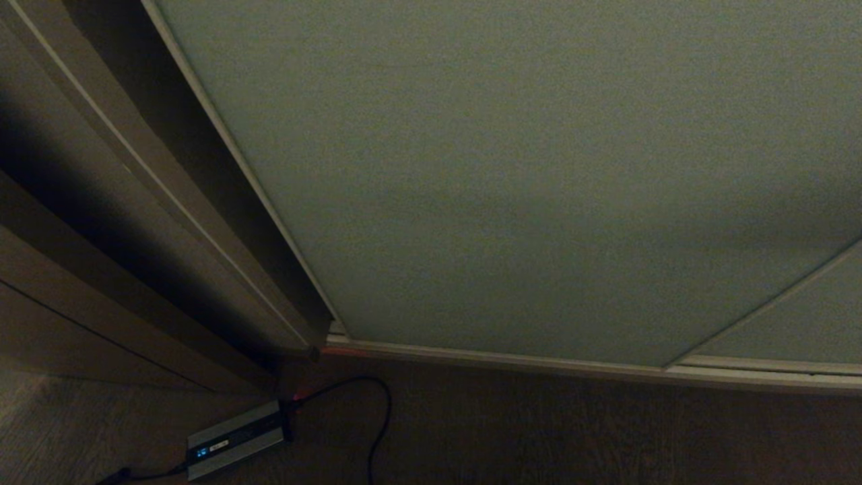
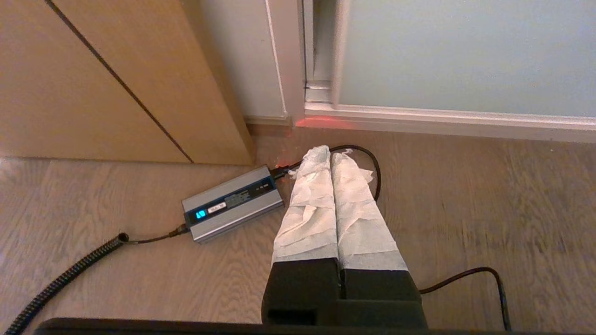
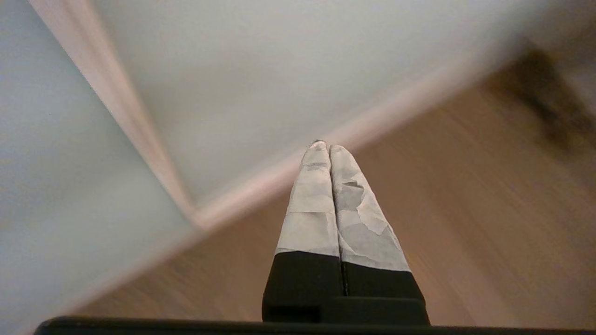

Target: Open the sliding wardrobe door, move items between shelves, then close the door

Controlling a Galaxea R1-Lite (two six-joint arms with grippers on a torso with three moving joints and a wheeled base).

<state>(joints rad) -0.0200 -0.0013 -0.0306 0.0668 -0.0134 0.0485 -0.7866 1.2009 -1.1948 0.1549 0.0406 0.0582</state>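
Looking at a nearly shut wardrobe: the sliding door (image 1: 525, 182), a flat matte grey-green panel in a slim pale metal frame, covers most of the opening, so toys and shelves are hidden. Right hand (image 3: 328, 148) is closed, empty, tips pointed at the frame's bottom corner near the floor, probably heading for an edge to push. Left hand (image 2: 329, 156) is closed and parked low over the wood-grain floor (image 2: 489, 209), above a ribbed grey metal charger box (image 2: 233, 204) and its black cable (image 2: 372, 163).
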